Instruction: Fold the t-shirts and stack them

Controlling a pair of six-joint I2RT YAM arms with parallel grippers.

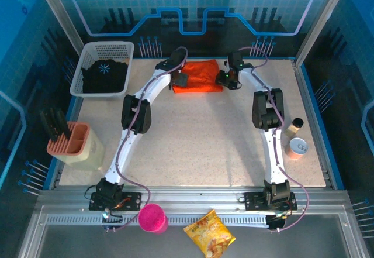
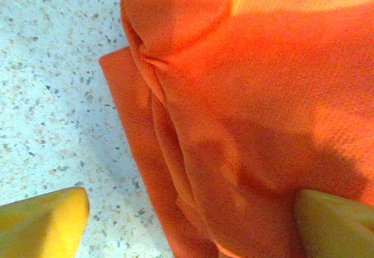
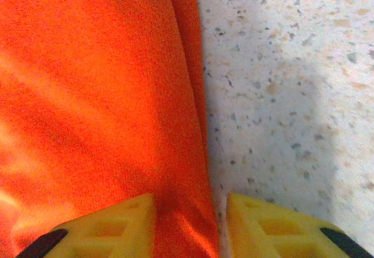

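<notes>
Two grippers flank one orange shirt. The left gripper gapes wide over its left edge. The right gripper stands partly open, the right edge between its fingers, seemingly loose. The shirt lies on the table's far side. One black shirt fills the basket.

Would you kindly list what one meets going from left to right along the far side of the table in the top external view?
The white mesh basket holding the black t-shirt, left gripper, orange t-shirt, right gripper.
</notes>
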